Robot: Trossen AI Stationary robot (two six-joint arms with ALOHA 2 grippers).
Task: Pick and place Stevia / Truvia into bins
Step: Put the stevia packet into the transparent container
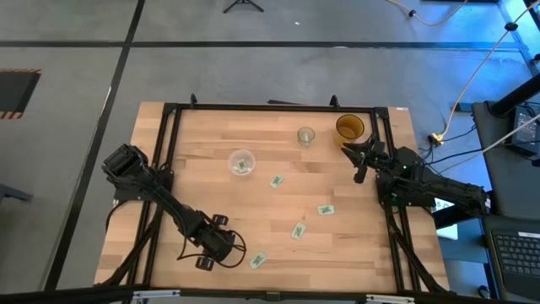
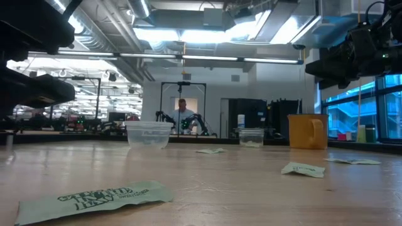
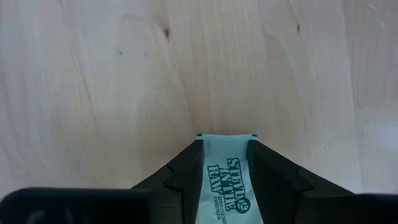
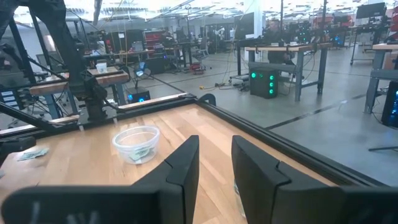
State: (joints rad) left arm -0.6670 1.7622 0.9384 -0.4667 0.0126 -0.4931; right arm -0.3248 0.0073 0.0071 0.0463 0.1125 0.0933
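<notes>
The left gripper [image 3: 225, 163] has its fingers [image 3: 186, 171] astride a sachet [image 3: 225, 180] flat on the worktop [image 3: 93, 81], not visibly clenched, so closing may skid over the thin paper; the right fingers [image 4: 183, 165] are parted.

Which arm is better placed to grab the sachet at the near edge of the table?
Left. Its end effector is open around that Stevia sachet, fingers either side. The right end effector sits far off by the yellow cup.
</notes>
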